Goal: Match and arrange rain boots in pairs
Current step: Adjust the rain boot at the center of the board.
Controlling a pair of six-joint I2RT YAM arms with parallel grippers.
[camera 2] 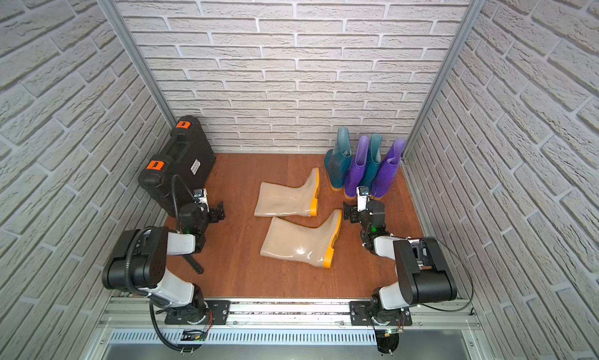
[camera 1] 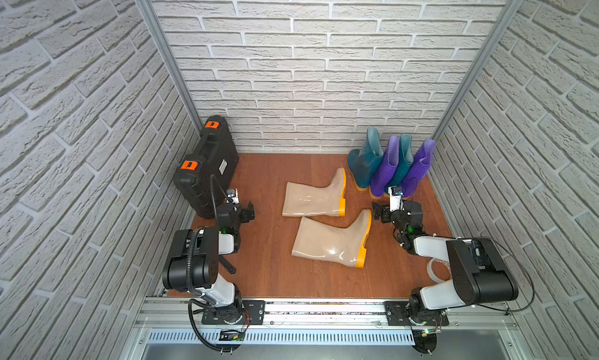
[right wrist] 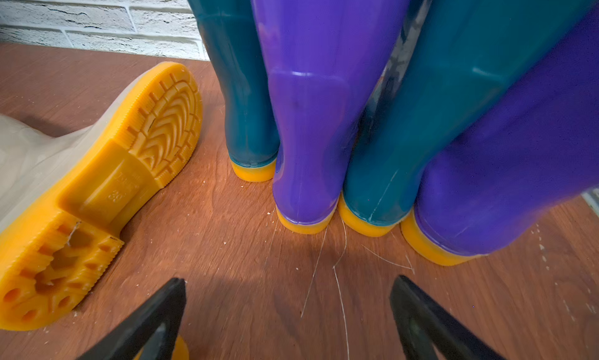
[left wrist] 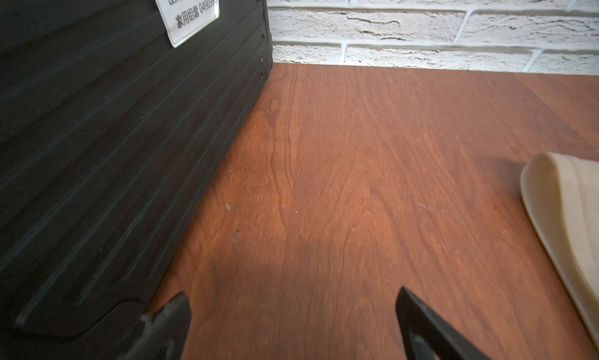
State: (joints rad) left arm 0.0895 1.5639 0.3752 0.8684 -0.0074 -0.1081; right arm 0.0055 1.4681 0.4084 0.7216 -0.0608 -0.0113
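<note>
Right gripper (right wrist: 290,281), empty jaws spread wide, just before upright purple boot (right wrist: 311,131); left gripper (left wrist: 291,293) likewise, near sideways beige boot (left wrist: 564,212).

Lab mock-up room: brick-print panels (camera 1: 324,82) on aluminium posts (camera 1: 168,60) are enclosing a wood-grain floor (camera 1: 265,270), robot arms (camera 1: 191,264) sitting at its near edge.

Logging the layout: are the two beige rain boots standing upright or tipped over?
Tipped over. The far beige boot and the near beige boot both lie on their sides on the wooden floor, soles facing sideways.
</note>
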